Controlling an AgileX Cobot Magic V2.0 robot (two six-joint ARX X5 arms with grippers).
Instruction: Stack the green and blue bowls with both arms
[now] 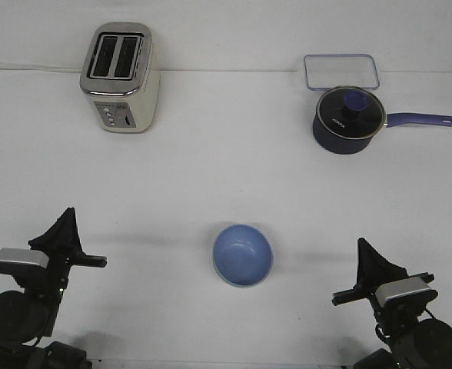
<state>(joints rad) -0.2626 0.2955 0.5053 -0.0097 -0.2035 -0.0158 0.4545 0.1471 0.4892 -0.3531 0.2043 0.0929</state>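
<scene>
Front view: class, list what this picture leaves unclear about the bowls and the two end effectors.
Green bowl: none is seen on its own in the front view; the blue bowl would cover one nested beneath it.
Left end effector and right end effector: the fingers overlap from this angle, so open or shut is unclear.
Toaster control labels: too small to read.

open table (234, 169) rings the blue bowl (243, 254); toaster (121, 77), saucepan (347, 119) stand far back.

One high front camera looks steeply down over the table (226, 177).
</scene>
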